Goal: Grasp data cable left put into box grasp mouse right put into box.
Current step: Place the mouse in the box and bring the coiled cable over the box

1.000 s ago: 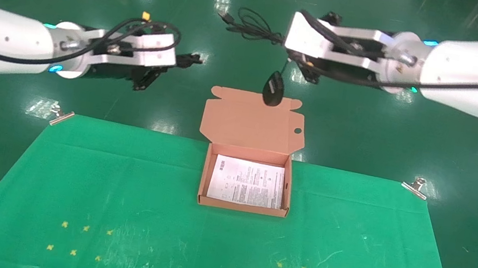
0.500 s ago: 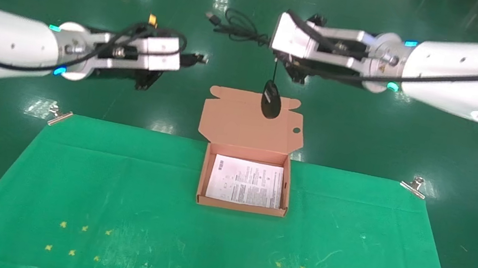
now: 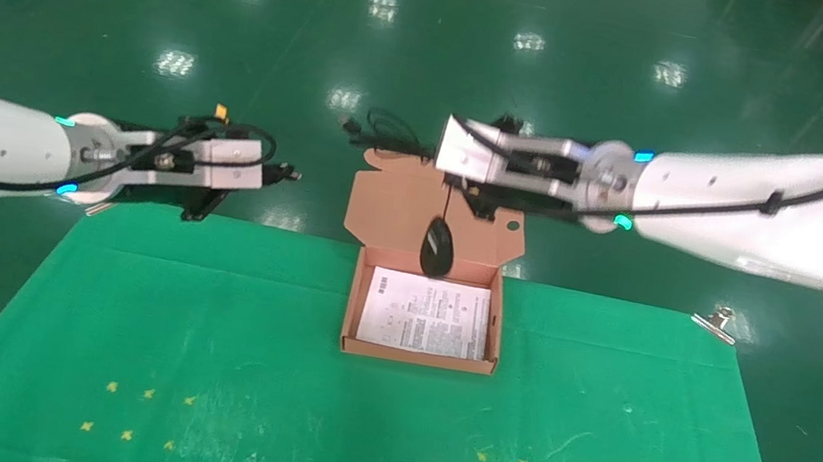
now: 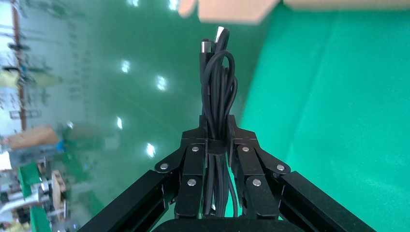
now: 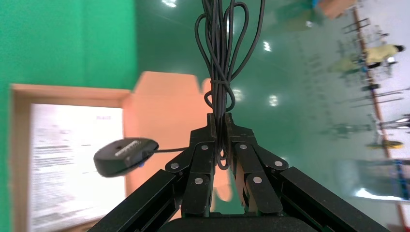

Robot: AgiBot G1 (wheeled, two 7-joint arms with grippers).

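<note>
While dangling above the box's (image 3: 416,355) far edge, mouse (image 3: 437,246) hung by cord pinched tight in right gripper (image 5: 220,126); left gripper (image 4: 216,129) clamped on data cable (image 4: 217,94).

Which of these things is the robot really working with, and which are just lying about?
Part of the job:
- bundled thin black data cable, clamped in the left hand
- small black oval mouse, dangling by its cord from the right hand
- shallow orange-brown cardboard box

Just there:
- printed paper sheet in the box
- green table cloth
- metal clips
</note>
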